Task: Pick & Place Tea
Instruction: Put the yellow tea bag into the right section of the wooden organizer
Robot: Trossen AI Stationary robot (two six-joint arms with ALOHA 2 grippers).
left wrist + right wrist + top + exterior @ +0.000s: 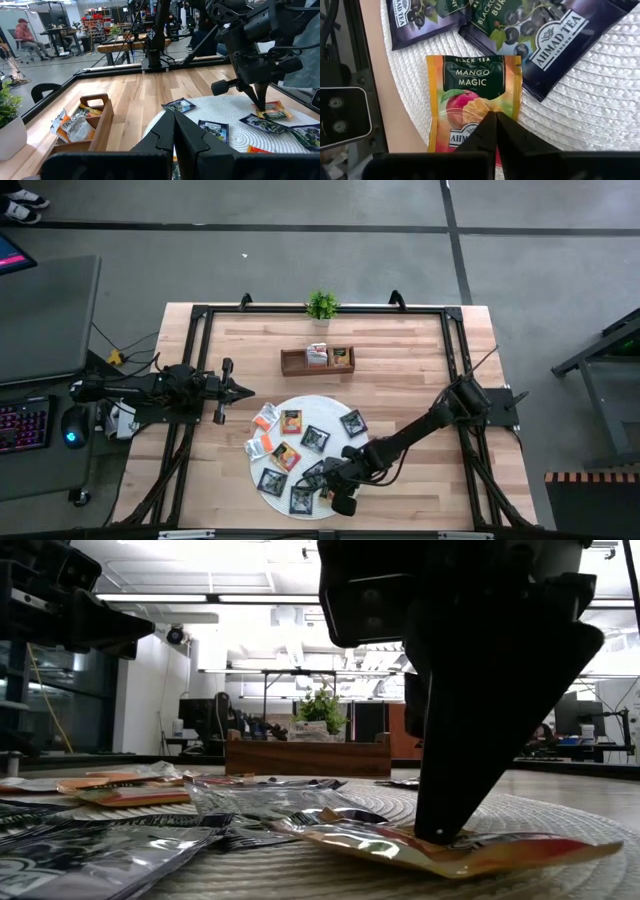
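The right gripper is being held down at the near edge of the round white woven mat, its jaws pressed together on the middle of a Mango Magic tea sachet; in the low view the dark fingertips are being seen planted on that orange-yellow packet. The sachet is lying flat on the mat's rim, close to the bare wood of the bench.

Just beside it, two dark blackcurrant sachets are being overlapped, their corners lying near the mango packet's top edge. More sachets, black, orange and white, are being spread across the rest of the mat, crowding the side toward the left arm. Behind the mat a brown wooden tray is standing with packets in it, and a small potted plant is standing at the far edge of the bench.

The left gripper is being kept above the bench well apart from the mat, its jaws shut on nothing. Open wood is lying between mat and tray and to the right of the mat; a black frame is bordering the bench on its sides.
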